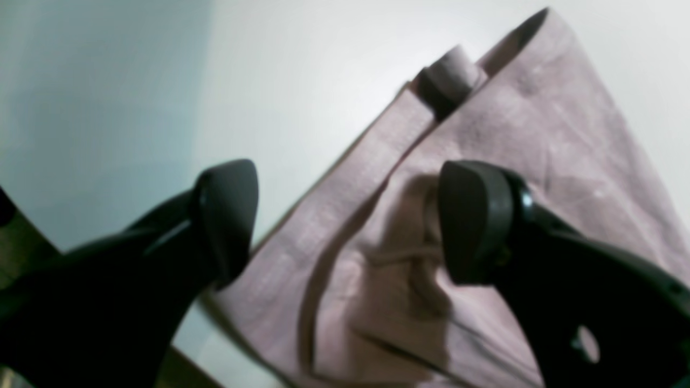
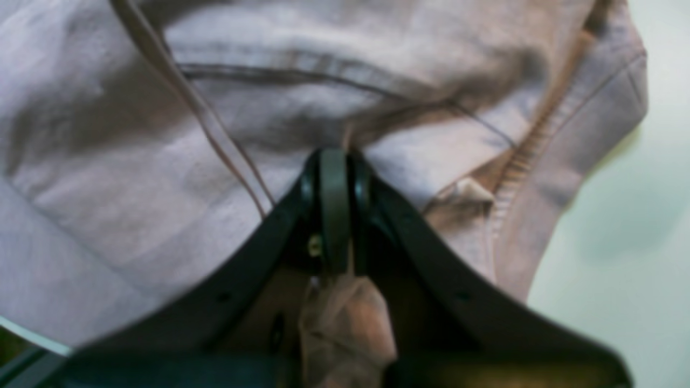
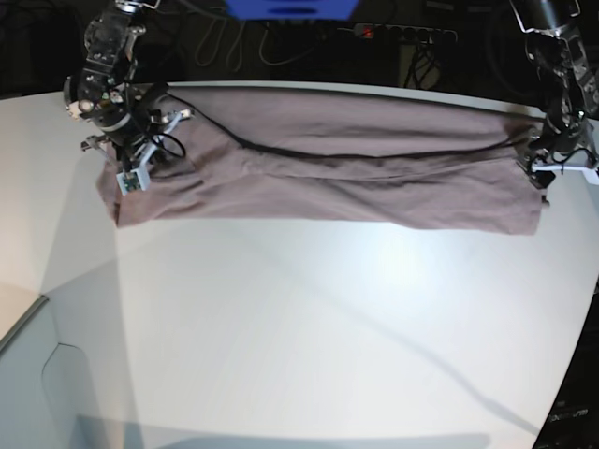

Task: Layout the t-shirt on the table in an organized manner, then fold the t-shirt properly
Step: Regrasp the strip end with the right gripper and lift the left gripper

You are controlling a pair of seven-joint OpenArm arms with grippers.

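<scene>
**Shirt stretched between two pincers**

The table (image 3: 309, 327) spreads broad and white. Across its far side the t-shirt (image 3: 328, 164) lies folded into a long band, running from the right gripper (image 2: 335, 161) to the left gripper (image 1: 347, 221). The right pincer is clamped on a pinch of fabric beside the collar. The left pincer hangs spread wide above the cloth's end, holding nothing.

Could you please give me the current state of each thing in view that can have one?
t-shirt: folded into a long band across the table, wrinkled, one end pinched.
left pincer: open above the shirt's end, holding nothing.
right pincer: shut on the t-shirt.
table: bearing the shirt along its far side.
</scene>
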